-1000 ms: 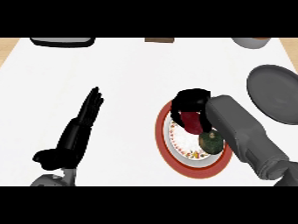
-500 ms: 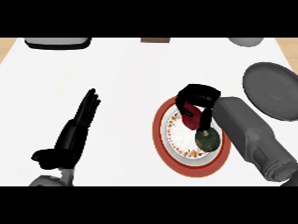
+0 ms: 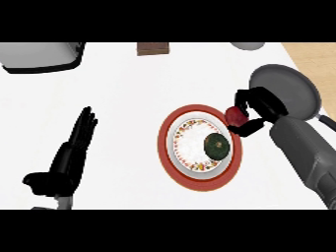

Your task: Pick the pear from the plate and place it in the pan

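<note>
The pear (image 3: 236, 115) sits in our right hand (image 3: 265, 104), a reddish lump showing between the black fingers (image 3: 248, 129), which are curled round it from above and below. It hangs over the right rim of the plate (image 3: 163, 143), just short of the pan (image 3: 290, 84), whose near edge lies right behind the hand.

We judge it light, stiff under a thin skin that bruises, and smooth enough to slide. Its rounded shape would let it roll once set down. The belly, its widest part, is the place to hold it, and that is where we seem to have it, though the fingers hide most of the fruit.

Its long axis we cannot tell: only a small patch shows, with no stem or neck in sight, so which way it points stays uncertain.

A dark green round thing (image 3: 216, 144) lies on the plate's white middle, apart from the pear. Our left hand (image 3: 70, 156) rests on the desk (image 3: 127, 83) at the left, fingers straight and together, holding nothing.
</note>
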